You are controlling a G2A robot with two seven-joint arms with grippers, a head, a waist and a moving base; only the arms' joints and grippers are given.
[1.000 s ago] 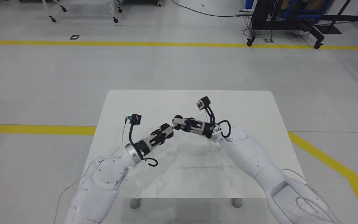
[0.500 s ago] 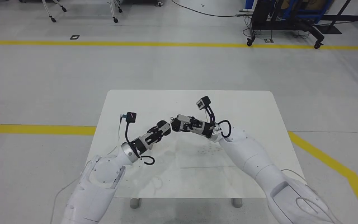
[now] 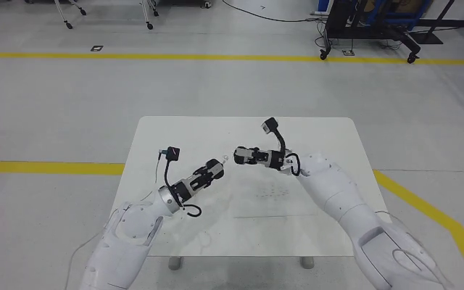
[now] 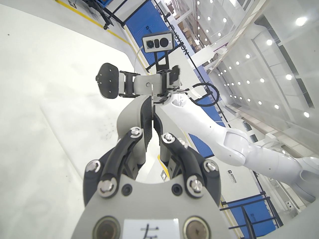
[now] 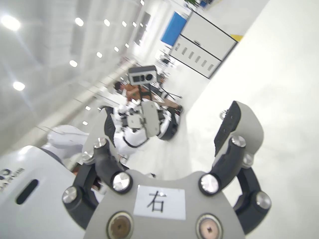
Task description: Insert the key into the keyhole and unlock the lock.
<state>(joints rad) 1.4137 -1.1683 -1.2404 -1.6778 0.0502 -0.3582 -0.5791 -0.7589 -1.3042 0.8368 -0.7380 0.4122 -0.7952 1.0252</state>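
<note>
Pale workshop floor all round, with yellow lines [image 3: 217,56] taped across it and a dark wheeled cart [image 3: 370,25] off in the far corner. White bench [image 3: 326,217] sits in the middle. Both arms are held up over it, pointing at each other near the bench's centre.

Left hand [image 4: 151,113] is pinched right down on a thin strip of metal, which looks to be the key [image 4: 151,97]. From the left wrist view you're seeing it edge-on, so there's not much detail. It does poke out past the fingertips, straight toward the other hand. From the top view it's just a tiny pale speck at the tip of the left hand, up off the bench, in the gap between the two hands.

Right hand [image 5: 170,115] is spread wide with nothing between its fingers [image 5: 228,125]. It faces the left hand head-on, near it but apart. From above there's a small gap between the key's tip and the right fingertips, as far as I can tell.
</note>
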